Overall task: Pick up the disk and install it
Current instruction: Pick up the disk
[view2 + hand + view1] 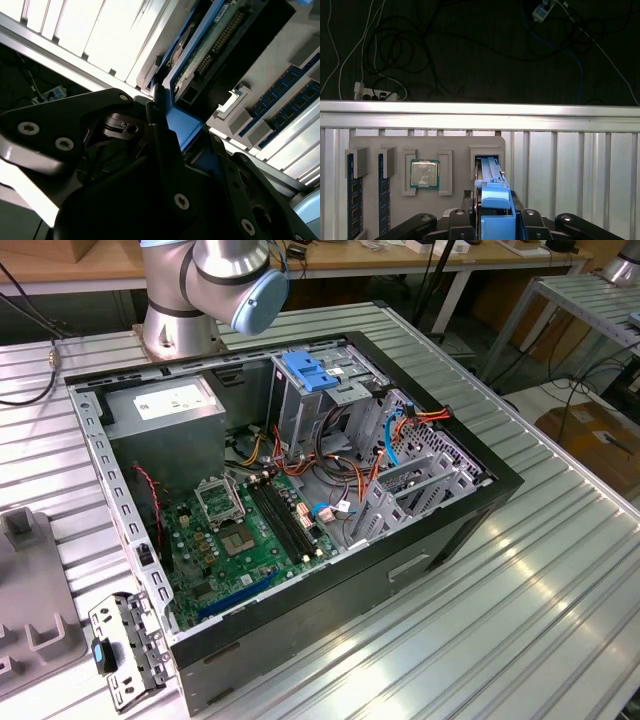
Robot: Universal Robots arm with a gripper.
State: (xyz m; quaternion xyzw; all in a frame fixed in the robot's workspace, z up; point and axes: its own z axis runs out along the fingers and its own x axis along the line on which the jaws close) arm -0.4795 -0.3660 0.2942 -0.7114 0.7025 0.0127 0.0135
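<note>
The disk (492, 192) stands on edge in a slot of a grey holder tray (452, 145), its bright blue carrier facing the first wrist view. My gripper (495, 216) straddles it, one dark finger on each flat side, pressed against the carrier. In the second wrist view the disk (207, 47) shows its green circuit board and blue rail, and my gripper (182, 132) clamps the blue end. The open computer case (450, 530) lies on the metal table in the exterior view, with a metal drive cage (300, 405) under a blue latch near its back.
The holder tray also carries a processor chip (424, 174) and two blue memory sticks (352, 197). The arm's base (180, 300) stands behind the case. A metal bracket (125, 650) lies by the case's near corner, beside the grey tray (30, 630). Cables cross the dark floor (470, 50).
</note>
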